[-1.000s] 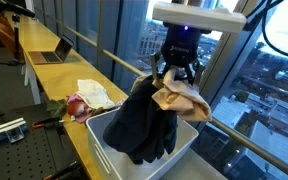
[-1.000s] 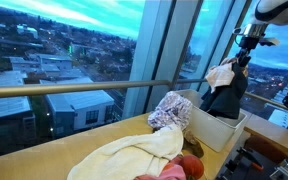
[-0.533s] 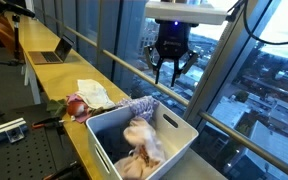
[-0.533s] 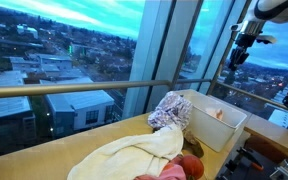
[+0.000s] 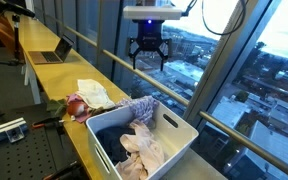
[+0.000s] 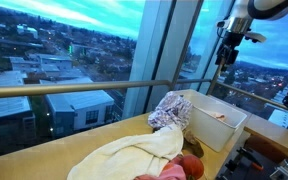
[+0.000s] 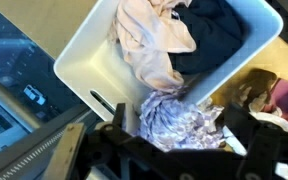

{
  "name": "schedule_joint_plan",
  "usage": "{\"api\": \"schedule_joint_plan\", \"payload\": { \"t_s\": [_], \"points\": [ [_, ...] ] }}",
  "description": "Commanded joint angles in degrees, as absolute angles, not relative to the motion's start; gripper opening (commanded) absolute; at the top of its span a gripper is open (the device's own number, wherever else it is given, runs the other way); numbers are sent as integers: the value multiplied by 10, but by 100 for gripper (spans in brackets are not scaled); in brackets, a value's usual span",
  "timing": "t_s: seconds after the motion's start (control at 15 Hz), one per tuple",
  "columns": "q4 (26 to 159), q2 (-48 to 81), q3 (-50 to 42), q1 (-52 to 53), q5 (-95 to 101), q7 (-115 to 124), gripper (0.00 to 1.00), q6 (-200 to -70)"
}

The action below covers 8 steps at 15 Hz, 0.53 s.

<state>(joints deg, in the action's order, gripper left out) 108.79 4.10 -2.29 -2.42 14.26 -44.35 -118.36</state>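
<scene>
My gripper (image 5: 147, 58) hangs open and empty, high above the near-window end of the white bin (image 5: 180, 131); it also shows at the upper right (image 6: 225, 55). In the wrist view my gripper (image 7: 184, 140) has its dark fingers (image 7: 119, 128) spread either side of a purple-and-white patterned cloth (image 7: 179, 120). That cloth (image 5: 136, 107) is draped over the bin's rim (image 7: 79, 75), as also seen from the table side (image 6: 171, 110). Inside the bin lie a beige garment (image 7: 149, 40) and a dark garment (image 7: 222, 35), loosely heaped.
A white cloth (image 5: 92, 92) and a red-pink item (image 5: 76, 106) lie on the wooden table (image 5: 39, 75) beside the bin, with a laptop (image 5: 52, 54) farther back. A cream towel (image 6: 129, 155) and a red item (image 6: 190, 168) lie in the foreground. Window glass and a railing (image 6: 74, 90) run alongside.
The gripper let go of the dark and beige garments, which dropped into the bin. It opened and shifted toward the patterned cloth end.
</scene>
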Motion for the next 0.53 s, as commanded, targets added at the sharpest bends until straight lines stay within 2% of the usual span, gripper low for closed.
{"api": "schedule_joint_plan", "payload": {
  "t_s": [0.0,0.47],
  "points": [
    [1128,43,14,13,183,-424,100,-1219],
    [1167,87,57,61,291,-455,100,-1227]
  ]
}}
